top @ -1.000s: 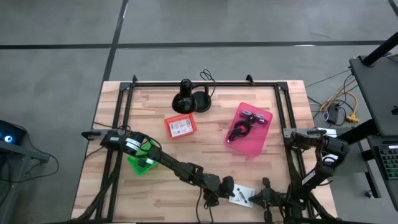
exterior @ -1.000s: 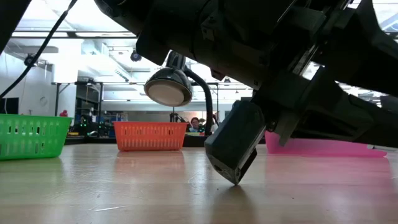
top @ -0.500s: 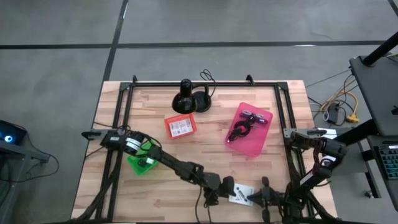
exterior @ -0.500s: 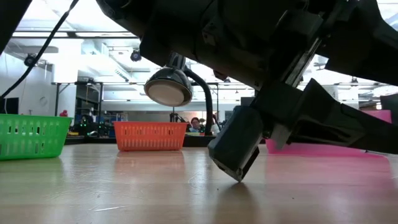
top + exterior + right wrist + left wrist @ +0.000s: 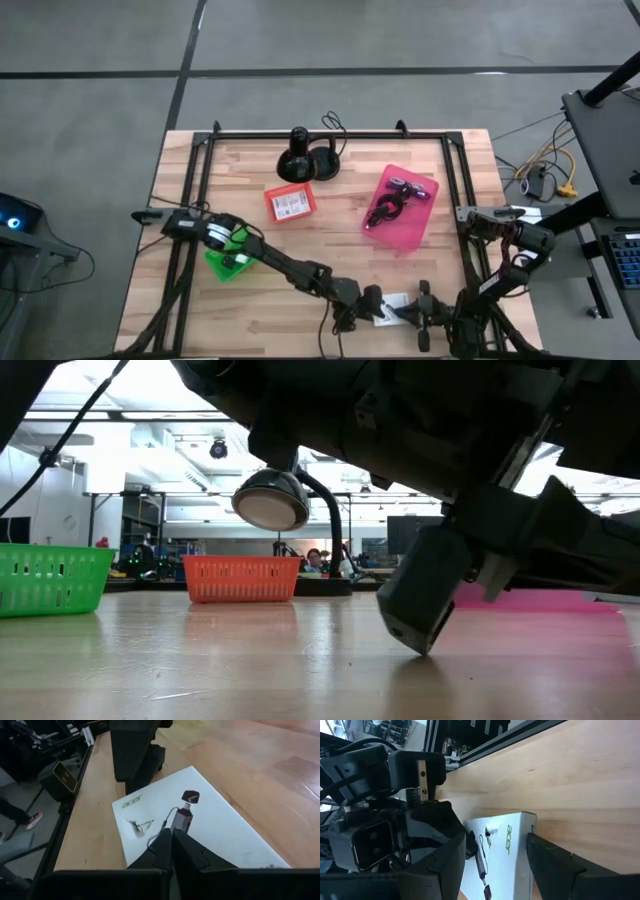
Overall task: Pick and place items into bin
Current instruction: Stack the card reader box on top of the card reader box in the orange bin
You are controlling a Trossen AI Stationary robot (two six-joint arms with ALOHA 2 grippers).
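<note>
Overhead, table-level, two wrist close-ups

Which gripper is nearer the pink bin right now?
Right. The right gripper sits at the near edge, below the pink bin; the left gripper lies slightly farther left, beside the white card.

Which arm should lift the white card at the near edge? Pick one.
Left, probably. The left gripper is open, its fingers either side of the white card. The right gripper is shut, tips over the card's middle.
</note>
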